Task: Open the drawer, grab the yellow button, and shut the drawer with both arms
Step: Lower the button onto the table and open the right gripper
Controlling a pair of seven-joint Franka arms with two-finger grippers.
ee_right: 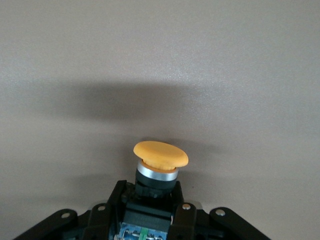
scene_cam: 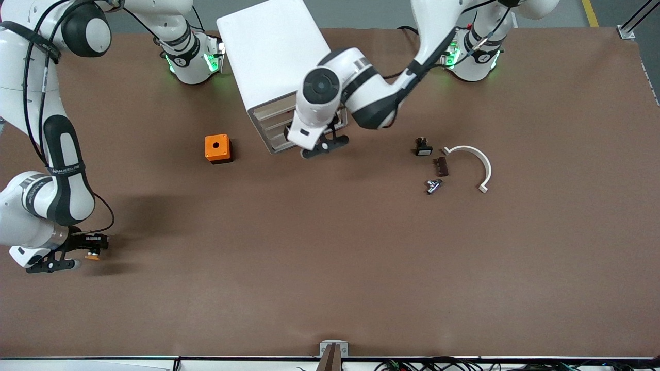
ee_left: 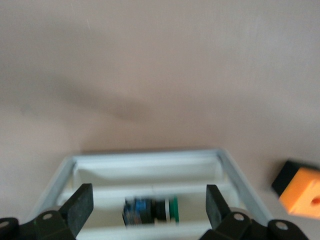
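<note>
- The small push button with a round orange cap [ee_right: 160, 154], silver collar and black body sits between the right gripper's [scene_cam: 88, 249] black fingers, cap pointing outward, low over the brown table [scene_cam: 330, 268] at about eight o'clock in the front view.
- Those fingers stand narrowly set against the button's body.
- The left gripper [scene_cam: 326, 145] hangs with fingers spread wide before the white cabinet's [scene_cam: 268, 46] front, toward twelve o'clock.
- An orange cube with a hole [scene_cam: 217, 148] lies beside the cabinet.
</note>
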